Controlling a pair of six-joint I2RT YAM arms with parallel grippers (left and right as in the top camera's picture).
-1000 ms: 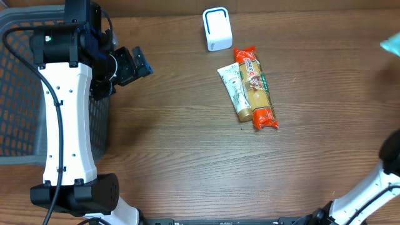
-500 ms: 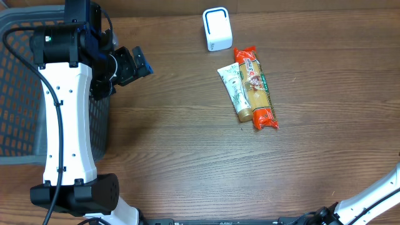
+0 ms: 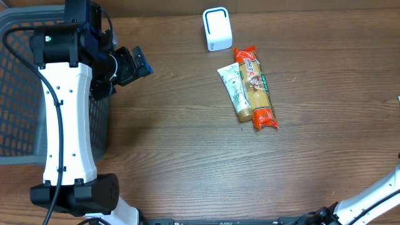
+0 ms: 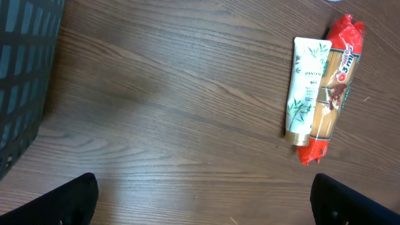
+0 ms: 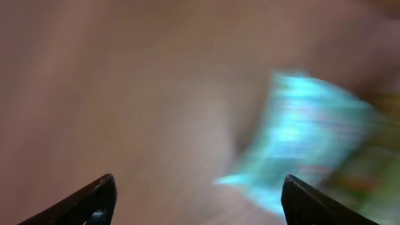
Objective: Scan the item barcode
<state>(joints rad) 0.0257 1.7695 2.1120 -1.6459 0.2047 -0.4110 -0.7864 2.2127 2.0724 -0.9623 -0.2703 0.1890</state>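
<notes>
Left gripper (image 4: 206, 209) spread wide above the dark wood-grain table (image 3: 187, 156), holding nothing, right gripper (image 5: 200, 203) also parted and empty in a smeared view, cyan blur (image 5: 300, 137) beyond it, white tube (image 3: 235, 94) and red-ended packet (image 3: 255, 87) lying touching mid-table, white scanner (image 3: 217, 29) just behind them, grey mesh basket (image 3: 19, 94) at the left edge.

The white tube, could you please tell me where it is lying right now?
In the overhead view the white tube lies on the table right of centre, directly beside the red packet on its left, with the white scanner just beyond them.
</notes>
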